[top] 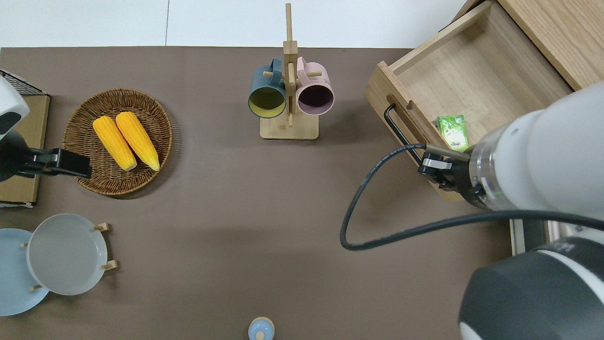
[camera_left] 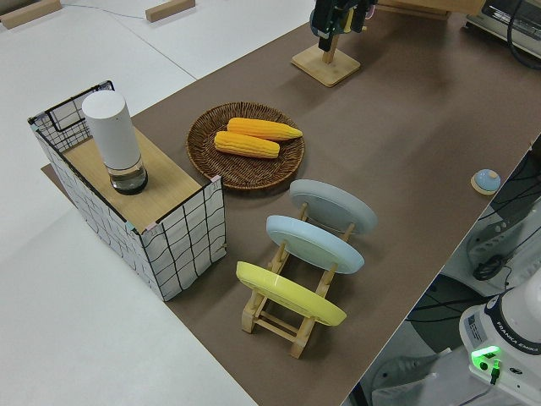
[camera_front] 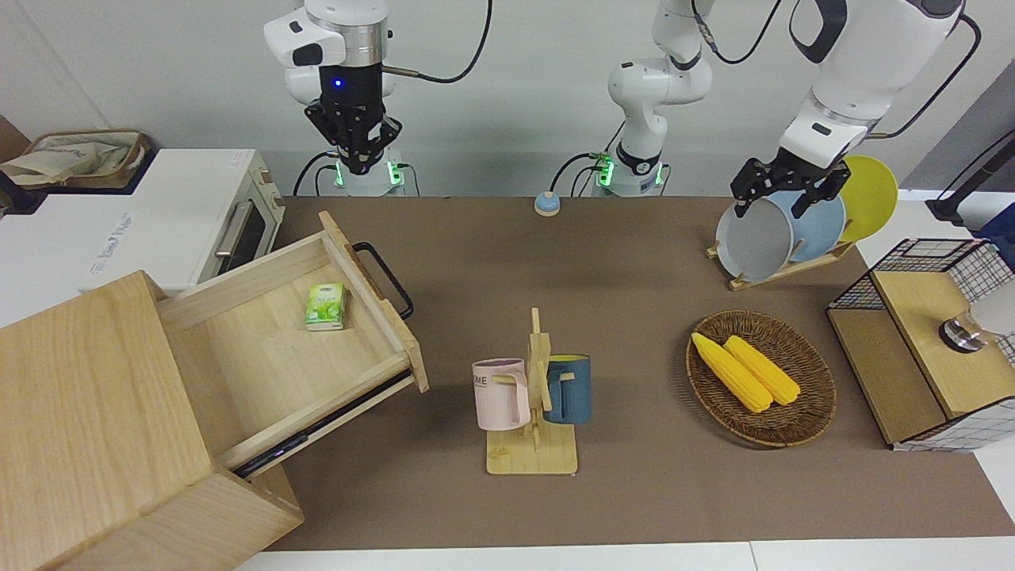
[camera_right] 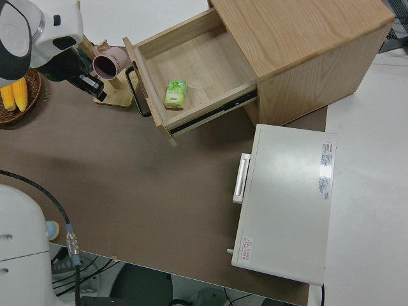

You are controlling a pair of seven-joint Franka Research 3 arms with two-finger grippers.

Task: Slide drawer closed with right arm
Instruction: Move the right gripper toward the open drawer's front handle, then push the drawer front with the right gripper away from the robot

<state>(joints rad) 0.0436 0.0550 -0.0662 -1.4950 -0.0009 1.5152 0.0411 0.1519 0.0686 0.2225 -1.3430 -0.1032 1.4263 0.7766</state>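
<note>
The drawer (camera_front: 277, 341) stands pulled far out of the pale wood cabinet (camera_front: 87, 412), its black loop handle (camera_front: 384, 277) facing the table's middle. A green packet (camera_front: 326, 305) lies inside it. The drawer (top: 472, 80), handle (top: 401, 137) and packet also show in the overhead view, and the drawer shows in the right side view (camera_right: 191, 70). My right gripper (camera_front: 354, 155) hangs high in the air, shut and empty, blue light on. In the overhead view its wrist (top: 519, 156) covers the drawer front's end nearer to the robots and hides the fingers. My left arm is parked, gripper (camera_front: 781, 194) open.
A white toaster oven (camera_front: 158, 222) stands beside the cabinet, nearer to the robots. A mug rack (camera_front: 533, 396) with two mugs stands mid-table. A basket of corn (camera_front: 760, 377), a plate rack (camera_front: 785, 230), a mesh box (camera_front: 928, 341) and a blue bell (camera_front: 547, 204) are also there.
</note>
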